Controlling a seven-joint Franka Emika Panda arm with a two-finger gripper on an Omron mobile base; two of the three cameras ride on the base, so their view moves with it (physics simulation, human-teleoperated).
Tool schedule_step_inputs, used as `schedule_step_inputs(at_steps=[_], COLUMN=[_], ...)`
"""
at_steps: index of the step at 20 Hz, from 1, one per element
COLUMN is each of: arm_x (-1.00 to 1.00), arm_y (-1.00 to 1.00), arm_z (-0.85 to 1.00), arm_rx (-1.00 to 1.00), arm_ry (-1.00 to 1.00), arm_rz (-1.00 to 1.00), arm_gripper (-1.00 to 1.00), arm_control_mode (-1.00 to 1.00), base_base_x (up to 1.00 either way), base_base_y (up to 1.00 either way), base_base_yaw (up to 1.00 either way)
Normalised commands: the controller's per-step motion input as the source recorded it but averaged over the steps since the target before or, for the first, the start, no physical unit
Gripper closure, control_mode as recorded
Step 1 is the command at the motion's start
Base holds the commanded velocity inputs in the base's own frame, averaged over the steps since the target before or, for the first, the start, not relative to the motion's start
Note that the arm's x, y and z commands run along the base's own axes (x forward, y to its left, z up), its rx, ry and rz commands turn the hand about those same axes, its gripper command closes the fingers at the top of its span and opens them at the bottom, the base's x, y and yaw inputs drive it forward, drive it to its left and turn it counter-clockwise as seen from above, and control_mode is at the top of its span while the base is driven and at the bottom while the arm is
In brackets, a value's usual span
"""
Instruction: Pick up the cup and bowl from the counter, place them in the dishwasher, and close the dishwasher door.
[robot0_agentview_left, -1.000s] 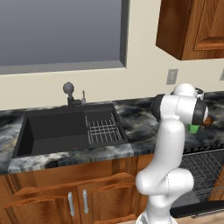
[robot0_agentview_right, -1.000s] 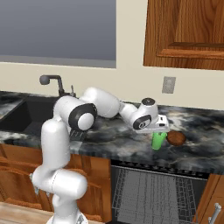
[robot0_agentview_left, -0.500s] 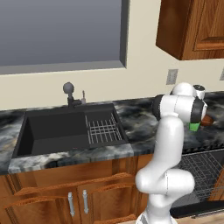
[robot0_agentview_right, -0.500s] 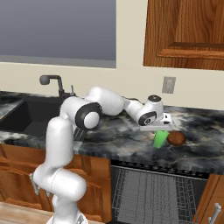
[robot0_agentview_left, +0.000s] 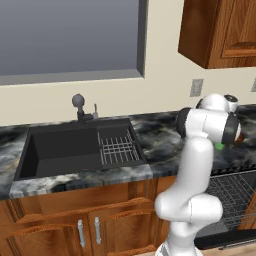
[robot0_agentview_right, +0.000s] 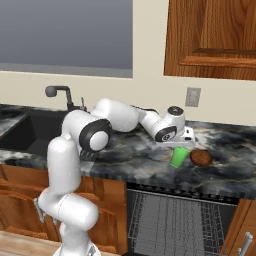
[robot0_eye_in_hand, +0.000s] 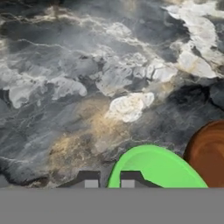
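In the right base view, going from the left, a black faucet (robot0_agentview_right: 59, 93) is standing behind the dark sink basin (robot0_agentview_right: 30, 134). The white arm is rising from its base at the lower left, bending at a dark elbow joint and reaching rightward, low over the marbled bench (robot0_agentview_right: 125, 152). Its wrist is turning the hand downward, so the gripper (robot0_agentview_right: 182, 146) is pointing at the bench top from just above.

The jaws are standing nearly closed, pinching one wall of the green cup (robot0_agentview_right: 178, 157) at its rim. In the hand view one fingertip is sitting inside the cup's (robot0_eye_in_hand: 151, 168) mouth and the other just outside it. The cup is standing on the bench, tapering downward, with its wide mouth up under the hand.

Just beside the cup on its right, the reddish-brown bowl (robot0_agentview_right: 201, 157) is resting on the bench; whether the two are touching I cannot tell. In the hand view the bowl (robot0_eye_in_hand: 208, 155) is showing at the right edge.

Below the bench edge, under the cup and bowl, the dishwasher's grey wire rack (robot0_agentview_right: 177, 220) is lying exposed. A wall outlet (robot0_agentview_right: 192, 97) is sitting on the wall above.
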Motion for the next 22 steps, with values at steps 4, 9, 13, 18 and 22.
schedule_step_inputs(at_steps=[4, 9, 13, 18, 22], arm_x=[-0.39, -0.58, -0.68, -0.52, -0.24], arm_y=[0.50, 0.37, 0.06, -0.04, -0.19], arm_z=[0.00, 0.03, 0.12, 0.32, 0.37], arm_rx=[-0.01, 0.00, 0.01, 0.05, 0.05], arm_ry=[-0.20, -0.23, -0.24, -0.24, -0.23], arm_rz=[0.00, -0.01, -0.10, -0.14, -0.06], arm_gripper=[1.00, 1.00, 1.00, 1.00, 1.00], arm_control_mode=[-1.00, -1.00, -1.00, -1.00, -1.00], base_base_x=[0.00, 0.00, 0.00, 0.00, 0.00], base_base_y=[0.00, 0.00, 0.00, 0.00, 0.00], base_base_yaw=[0.00, 0.00, 0.00, 0.00, 0.00])
